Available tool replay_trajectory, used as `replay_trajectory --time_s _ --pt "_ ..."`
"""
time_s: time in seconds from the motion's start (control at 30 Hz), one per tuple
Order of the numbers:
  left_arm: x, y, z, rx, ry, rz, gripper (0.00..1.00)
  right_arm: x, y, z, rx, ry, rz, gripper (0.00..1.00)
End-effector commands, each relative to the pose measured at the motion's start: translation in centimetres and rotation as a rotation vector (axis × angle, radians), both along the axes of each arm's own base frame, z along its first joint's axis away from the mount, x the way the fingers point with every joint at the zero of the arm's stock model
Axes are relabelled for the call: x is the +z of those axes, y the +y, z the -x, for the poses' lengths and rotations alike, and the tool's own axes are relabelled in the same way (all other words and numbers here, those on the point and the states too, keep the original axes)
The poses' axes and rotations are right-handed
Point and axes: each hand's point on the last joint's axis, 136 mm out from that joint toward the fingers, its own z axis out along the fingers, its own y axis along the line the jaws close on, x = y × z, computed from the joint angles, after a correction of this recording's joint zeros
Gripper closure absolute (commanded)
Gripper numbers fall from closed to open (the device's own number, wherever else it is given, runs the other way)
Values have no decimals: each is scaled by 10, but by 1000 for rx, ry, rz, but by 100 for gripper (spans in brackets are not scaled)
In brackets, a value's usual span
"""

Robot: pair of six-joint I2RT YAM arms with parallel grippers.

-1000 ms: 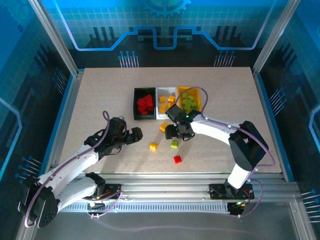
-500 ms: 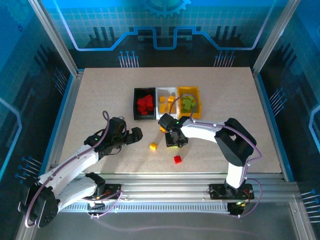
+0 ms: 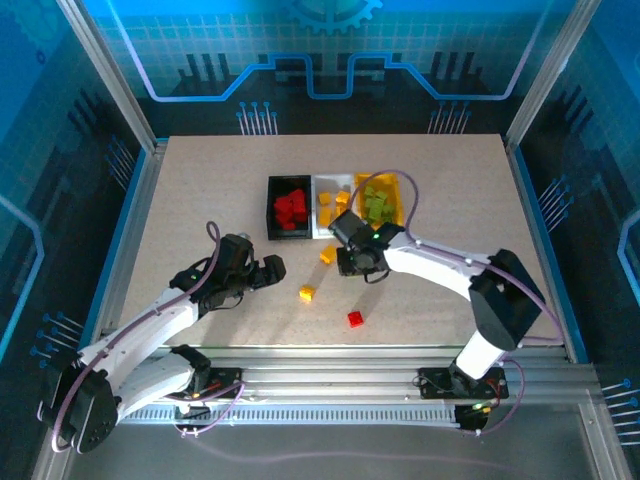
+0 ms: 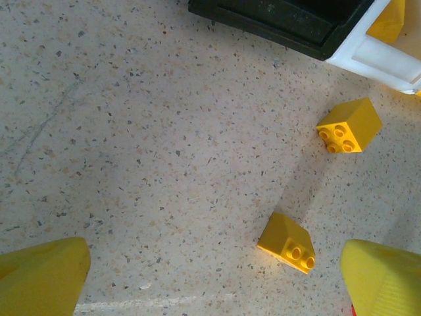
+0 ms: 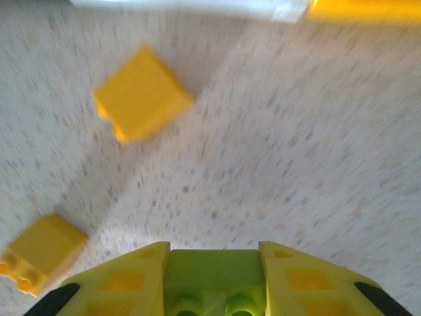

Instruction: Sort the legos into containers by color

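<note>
The green lego (image 5: 212, 289) is pinched between the fingers of the right tool (image 3: 357, 262), held above the bench (image 3: 200, 180) at the near side of the white bin (image 3: 333, 179). The yellow-orange bin (image 3: 380, 177), which holds the other green legos, lies just beyond that tool and slightly to its right, so the carry looks short. The left tool (image 3: 270, 270) hangs spread to the left of the loose yellow legos (image 4: 348, 126), farther from the bins.
</note>
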Motion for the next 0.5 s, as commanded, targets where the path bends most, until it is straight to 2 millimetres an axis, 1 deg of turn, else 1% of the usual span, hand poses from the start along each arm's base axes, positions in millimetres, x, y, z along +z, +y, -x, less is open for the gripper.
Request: replay_trajectory --time_s 0.0,0.07,0.1,0.2,0.27,0.33,0.47 --pt "5 -4 -3 -24 -6 15 1 43 -22 -40 -53 -120 -22 71" --pt "5 -5 -3 -30 -7 19 1 55 -34 -64 -92 -151 -28 71" --pt "4 -6 -3 -33 -5 20 1 58 -39 -75 -110 -161 -25 71" --pt "4 -8 -3 -44 -1 25 1 59 -56 -113 -171 -171 12 71" --pt "3 -9 -4 -51 4 23 1 54 -67 -138 -214 -160 42 71" --pt "0 -9 -4 -56 14 17 1 47 -73 -158 -240 -144 65 71" --pt "-2 -14 -6 -74 32 14 1 31 -80 -186 -273 -96 109 70"
